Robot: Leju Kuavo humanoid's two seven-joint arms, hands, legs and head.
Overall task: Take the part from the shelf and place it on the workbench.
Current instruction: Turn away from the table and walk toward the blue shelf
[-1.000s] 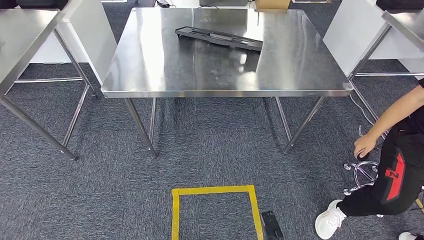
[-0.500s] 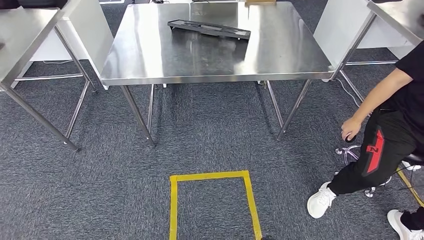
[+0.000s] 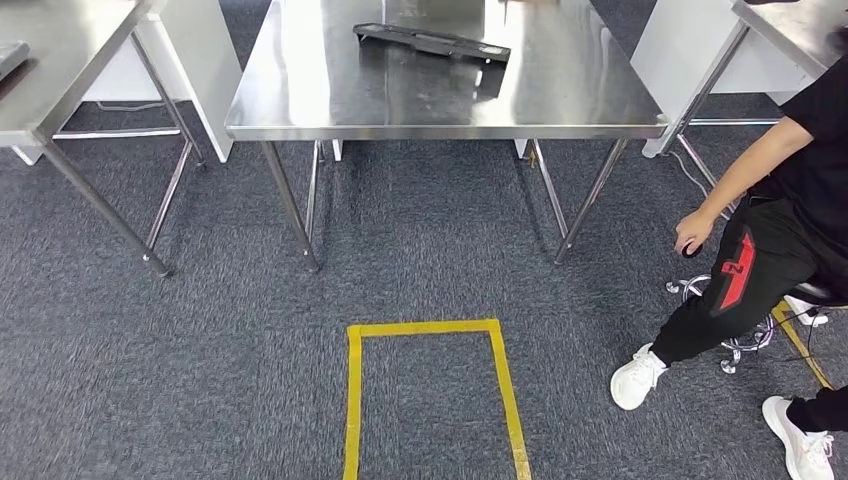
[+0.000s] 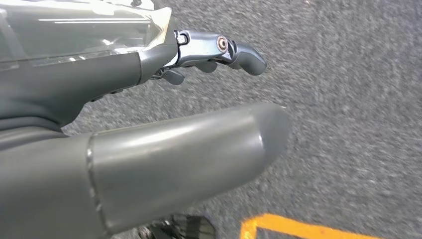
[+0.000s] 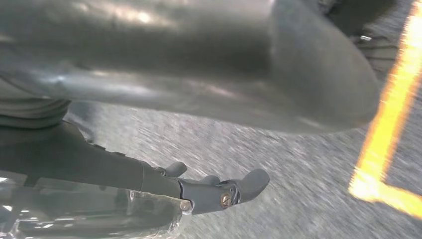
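**Steel worktop already carries the part**

Black and flat, the part (image 3: 431,41) lies on the steel worktop (image 3: 560,95), well ahead of the robot. Left hand (image 4: 149,124) and right hand (image 5: 189,104) hang over carpet, fingers (image 4: 219,50) apart and holding nothing, so I judge the placing done. No containers show.

Three steel tables (image 3: 440,100), one black part (image 3: 432,42), one person (image 3: 770,250), one yellow tape outline (image 3: 430,390).

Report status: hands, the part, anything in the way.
Left hand and right hand hang over carpet, both holding nothing. Black part lies flat on the workbench. Seated person at right, beside the workbench.
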